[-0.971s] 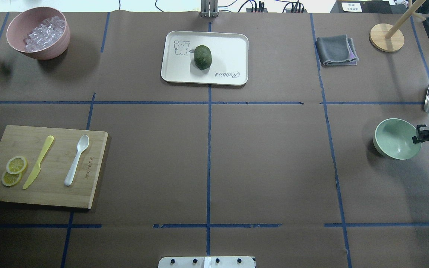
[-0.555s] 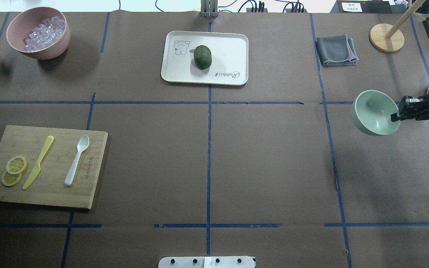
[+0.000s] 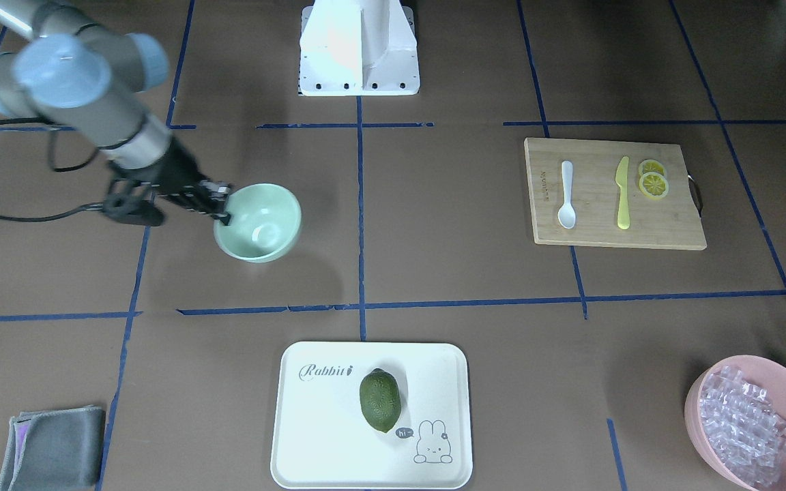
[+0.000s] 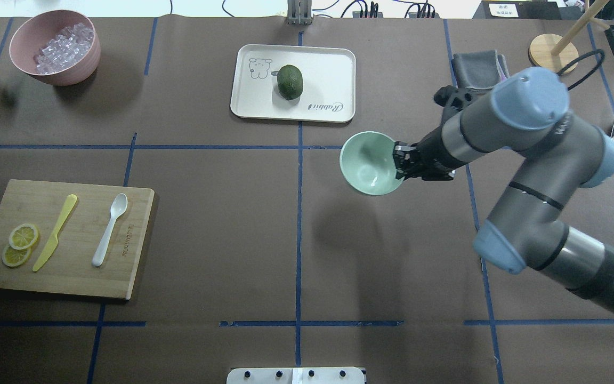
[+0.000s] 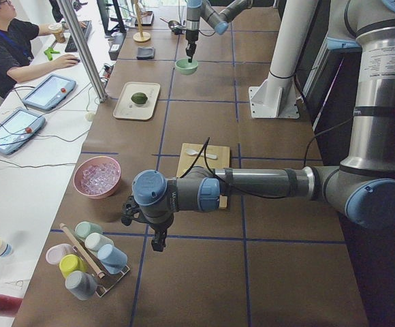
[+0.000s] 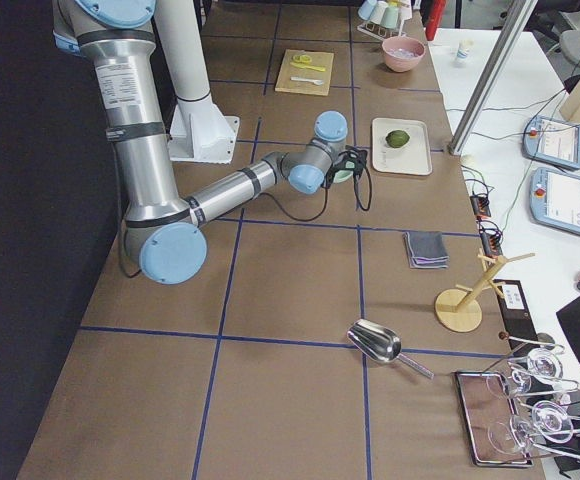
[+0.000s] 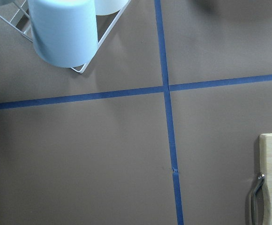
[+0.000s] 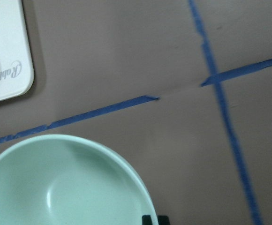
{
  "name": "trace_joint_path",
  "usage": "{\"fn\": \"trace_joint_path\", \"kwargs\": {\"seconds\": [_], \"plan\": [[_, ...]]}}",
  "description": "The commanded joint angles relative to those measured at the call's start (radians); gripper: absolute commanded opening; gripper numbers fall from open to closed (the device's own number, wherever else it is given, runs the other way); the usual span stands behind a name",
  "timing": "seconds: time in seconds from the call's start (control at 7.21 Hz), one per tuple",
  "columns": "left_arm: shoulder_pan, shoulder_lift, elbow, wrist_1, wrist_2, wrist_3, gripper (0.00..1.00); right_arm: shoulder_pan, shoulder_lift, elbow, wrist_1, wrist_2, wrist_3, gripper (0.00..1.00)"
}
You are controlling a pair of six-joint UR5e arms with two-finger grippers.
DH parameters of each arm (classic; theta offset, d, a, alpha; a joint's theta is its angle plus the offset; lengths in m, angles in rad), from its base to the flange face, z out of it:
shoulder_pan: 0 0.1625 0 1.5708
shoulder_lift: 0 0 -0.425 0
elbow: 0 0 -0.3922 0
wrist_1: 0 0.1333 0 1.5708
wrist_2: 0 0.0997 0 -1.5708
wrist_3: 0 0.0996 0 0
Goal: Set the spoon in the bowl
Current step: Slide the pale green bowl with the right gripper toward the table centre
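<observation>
In the front-facing view, the right pincer is clamped on the near rim of the bowl. The spoon lies well to the right of the bowl, on a cutting board.

In the overhead view, the bowl's shadow falls apart from it on the table, so it is probably airborne. The wrist should hold it level, lower it straight down, and release only once the base sits flat.

In the left side view, the left pincer hangs just beside the board, and its state cannot be told. Setting the bowl within its reach would help.

In the right wrist view, the bowl's rim and much of its inside show, with the fingers at its right edge, so the grip looks shallow.
</observation>
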Motion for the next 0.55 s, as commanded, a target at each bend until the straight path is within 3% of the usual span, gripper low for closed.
{"fn": "trace_joint_path", "kwargs": {"seconds": [0.0,0.42], "plan": [[0.000,0.000,0.000,0.000,-0.002,0.000,1.00,-0.130,0.137,-0.033,-0.141,-0.126,0.062,0.00],[0.000,0.000,0.000,-0.002,-0.002,0.000,1.00,-0.204,0.199,-0.117,-0.146,-0.203,0.074,0.01]]}}
